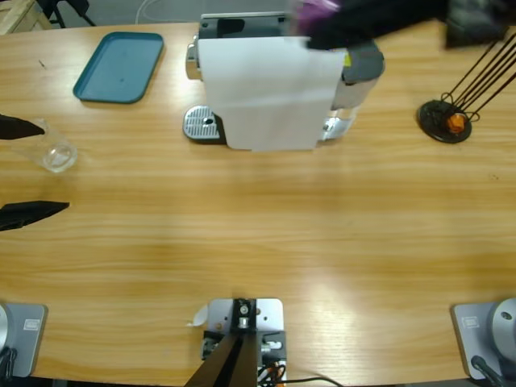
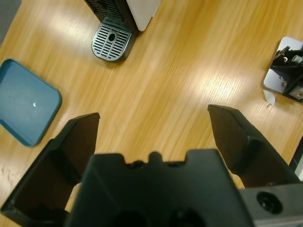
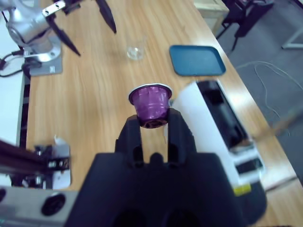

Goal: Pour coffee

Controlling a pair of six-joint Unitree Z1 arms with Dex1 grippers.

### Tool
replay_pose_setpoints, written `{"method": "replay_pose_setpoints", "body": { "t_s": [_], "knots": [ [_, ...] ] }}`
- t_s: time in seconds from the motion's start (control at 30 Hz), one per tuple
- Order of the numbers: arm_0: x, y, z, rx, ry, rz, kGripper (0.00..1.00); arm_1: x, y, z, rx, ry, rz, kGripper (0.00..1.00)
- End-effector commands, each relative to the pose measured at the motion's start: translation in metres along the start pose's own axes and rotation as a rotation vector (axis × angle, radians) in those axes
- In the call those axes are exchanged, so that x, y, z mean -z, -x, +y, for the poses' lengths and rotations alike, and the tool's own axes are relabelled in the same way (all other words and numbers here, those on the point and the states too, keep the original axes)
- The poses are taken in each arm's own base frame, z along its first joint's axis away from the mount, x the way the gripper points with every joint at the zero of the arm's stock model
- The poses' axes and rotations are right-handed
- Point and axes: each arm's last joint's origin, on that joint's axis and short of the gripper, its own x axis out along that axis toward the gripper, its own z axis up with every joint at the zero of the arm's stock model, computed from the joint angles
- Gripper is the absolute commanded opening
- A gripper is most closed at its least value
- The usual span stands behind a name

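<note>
Glass (image 1: pixel 58 155) sitting at table's (image 1: pixel 258 234) left edge, coffee not discernible, below wide-spread left gripper (image 1: pixel 32 168) jaws. Right gripper (image 3: pixel 152 124) pinching purple capsule (image 3: pixel 151 105) above machine (image 1: pixel 274 89); moving fast, not yet over the open slot (image 3: pixel 215 101) for releasing.

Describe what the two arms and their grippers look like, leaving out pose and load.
Both grippers are matte black. The left gripper has two broad, wedge-shaped jaws tapering to blunt tips, rising from a blocky black body with a round screw hole. The right gripper has the same black body with narrower-looking jaws. In the right wrist view, the left arm is silver-grey metal.
</note>
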Motion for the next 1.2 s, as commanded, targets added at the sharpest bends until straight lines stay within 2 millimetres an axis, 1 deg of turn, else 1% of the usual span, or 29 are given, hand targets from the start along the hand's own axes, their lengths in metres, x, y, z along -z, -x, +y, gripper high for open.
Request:
{"method": "replay_pose_setpoints", "body": {
  "t_s": [0.03, 0.13, 0.23, 0.33, 0.5, 0.67, 0.87, 0.97, 1.2],
  "knots": [
    [0.026, 0.004, -0.010, -0.008, 0.004, 0.033, 0.987, -0.004, -0.098, -0.030, -0.071, -0.016, 0.078, 0.000],
    [0.027, 0.003, -0.011, -0.013, 0.008, 0.037, 0.987, -0.004, -0.118, -0.039, -0.068, -0.015, 0.092, 0.000],
    [0.029, 0.002, -0.011, -0.019, 0.015, 0.043, 0.987, 0.001, -0.128, -0.050, -0.040, -0.015, 0.112, 0.000],
    [0.035, 0.000, -0.013, -0.016, 0.020, 0.051, 0.987, 0.010, -0.139, -0.056, -0.015, -0.003, 0.151, 0.000],
    [0.041, -0.002, -0.015, -0.019, 0.024, 0.057, 0.987, 0.005, -0.137, -0.068, 0.075, 0.031, 0.168, 0.000],
    [0.043, -0.004, -0.015, -0.019, 0.026, 0.058, 0.987, 0.014, -0.139, -0.086, 0.127, 0.031, 0.201, 0.000],
    [0.049, -0.006, -0.017, -0.018, 0.029, 0.062, 0.987, 0.021, -0.139, -0.088, 0.123, 0.040, 0.230, 0.000],
    [0.047, -0.006, -0.017, -0.023, 0.030, 0.050, 0.987, 0.025, -0.140, -0.087, 0.115, 0.036, 0.240, 0.000],
    [0.047, -0.005, -0.017, -0.027, 0.035, 0.038, 0.987, 0.035, -0.149, -0.089, 0.103, 0.024, 0.263, 0.000]
  ]
}}
